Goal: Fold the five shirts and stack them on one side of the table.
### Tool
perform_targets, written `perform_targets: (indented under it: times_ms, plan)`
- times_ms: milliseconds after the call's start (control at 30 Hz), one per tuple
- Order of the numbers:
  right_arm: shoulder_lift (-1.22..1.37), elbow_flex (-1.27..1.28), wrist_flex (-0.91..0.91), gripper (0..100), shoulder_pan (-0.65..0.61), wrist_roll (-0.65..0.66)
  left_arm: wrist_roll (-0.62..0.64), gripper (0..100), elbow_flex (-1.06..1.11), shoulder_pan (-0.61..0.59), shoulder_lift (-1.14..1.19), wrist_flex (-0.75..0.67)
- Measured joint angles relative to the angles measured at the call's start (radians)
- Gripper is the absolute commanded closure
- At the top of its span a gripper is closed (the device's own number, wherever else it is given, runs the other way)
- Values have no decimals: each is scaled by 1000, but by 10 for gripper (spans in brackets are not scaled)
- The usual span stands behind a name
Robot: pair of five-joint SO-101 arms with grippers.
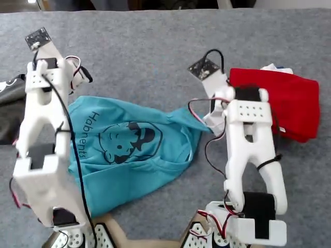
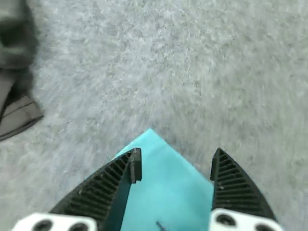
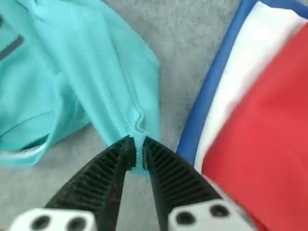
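**Grey felt surface, teal shirt gripped, folding partway done**

The right claw [image 3: 137,144] is pinched tight on a stitched edge of the teal shirt [image 1: 129,150], at the end of the shirt nearest the stack. The left claw [image 2: 175,161] stands wide, its jaws straddling the pointed corner at the shirt's opposite end. Whether it touches the cloth cannot be told.

Between the two claws the teal shirt lies print-up on the surface [image 1: 155,46]. It is rumpled and drawn to a point toward the right claw, with no fold made in it yet.

Just past the teal shirt's gripped end sits the red shirt [image 1: 282,101], folded, lying on top of a white and blue cloth [image 3: 226,91]. Past the teal shirt's other end, a dark garment [image 1: 10,103] lies loose at the surface's edge.

By the look of it, the stack holds at least two finished pieces, though how many lie under the red one is hidden. The teal shirt is the one in hand, and the dark garment waits. That puts the job about halfway at best.

Both arms stretch out from their bases, one at each end of the teal shirt, with wrists tipped down toward the cloth.
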Motion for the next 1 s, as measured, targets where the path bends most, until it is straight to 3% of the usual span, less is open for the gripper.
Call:
perform_targets:
  times_ms: [233,600,767,1000]
  plan:
    - [0,172,-270,985,-18,-48,118,755,-439,83,334,210]
    - [0,187,-316,985,-35,-74,241,794,-1008,46,752,568]
    - [0,187,-316,985,-35,-74,241,794,-1003,32,753,585]
    - [0,187,-316,985,-35,-74,227,799,-812,17,649,585]
